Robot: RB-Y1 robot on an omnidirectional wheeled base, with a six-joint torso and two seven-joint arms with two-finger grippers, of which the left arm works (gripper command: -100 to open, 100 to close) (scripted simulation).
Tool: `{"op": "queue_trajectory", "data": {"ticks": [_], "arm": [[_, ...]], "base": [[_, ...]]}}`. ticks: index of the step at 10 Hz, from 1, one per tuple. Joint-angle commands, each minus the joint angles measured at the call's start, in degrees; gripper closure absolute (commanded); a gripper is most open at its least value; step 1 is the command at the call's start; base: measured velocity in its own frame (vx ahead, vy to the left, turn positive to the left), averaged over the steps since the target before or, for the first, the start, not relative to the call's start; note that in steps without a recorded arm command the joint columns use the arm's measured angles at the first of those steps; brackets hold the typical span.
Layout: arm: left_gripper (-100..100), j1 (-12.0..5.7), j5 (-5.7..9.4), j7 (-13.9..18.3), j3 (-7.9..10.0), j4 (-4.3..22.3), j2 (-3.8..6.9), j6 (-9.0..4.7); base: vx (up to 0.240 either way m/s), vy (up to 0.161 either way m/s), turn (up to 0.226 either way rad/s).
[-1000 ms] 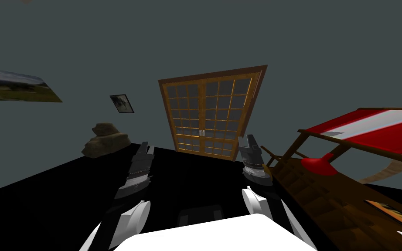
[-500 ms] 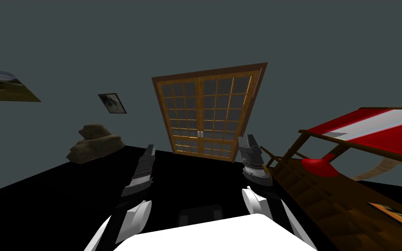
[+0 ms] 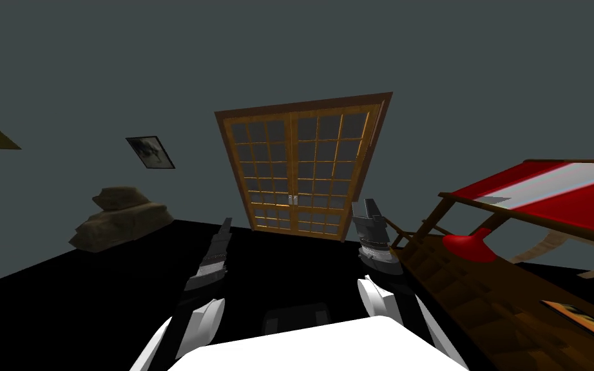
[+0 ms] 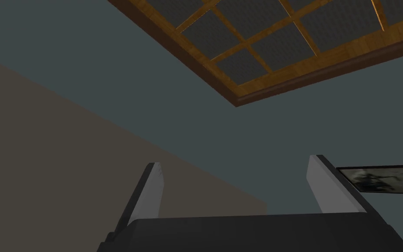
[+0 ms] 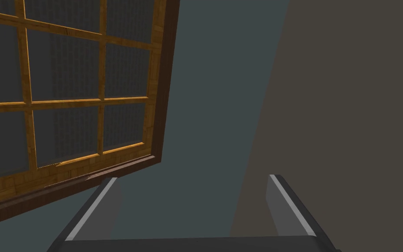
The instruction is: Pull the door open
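A double door [image 3: 299,169] of brown wood with many small dark panes stands shut in the grey wall ahead, with two small pale handles [image 3: 292,200] at its middle seam. One corner of the door [image 4: 248,57] lies beyond my left gripper [image 4: 235,183], which is open with nothing between its fingers. My right gripper [image 5: 192,197] is open too, facing another corner of the door [image 5: 82,109]. In the head view my left gripper [image 3: 225,225] and right gripper [image 3: 371,207] are both raised well short of the door, one to each side of it.
A brown wooden frame with a red and white cover [image 3: 547,193] and a red lamp-like shape [image 3: 469,245] stands close on the right. A brown rock-like heap [image 3: 118,216] sits by the wall at left, under a small dark picture [image 3: 150,152]. The floor is a black area.
My view has swung: the rock heap and pictures slid left and the door sits more central. My left forearm has shifted slightly right; the right arm holds still.
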Motion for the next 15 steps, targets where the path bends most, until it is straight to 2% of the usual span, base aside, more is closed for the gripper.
{"op": "queue_trajectory", "data": {"ticks": [1, 15], "arm": [[-100, -0.42, -0.35, -1.8, 0.37, 2.1, 0.29, -0.53], [-100, -4.79, -4.13, -18.2, 3.29, 22.0, 1.55, -5.74]], "base": [[0.099, -0.020, -0.060], [0.104, -0.022, -0.072]]}}
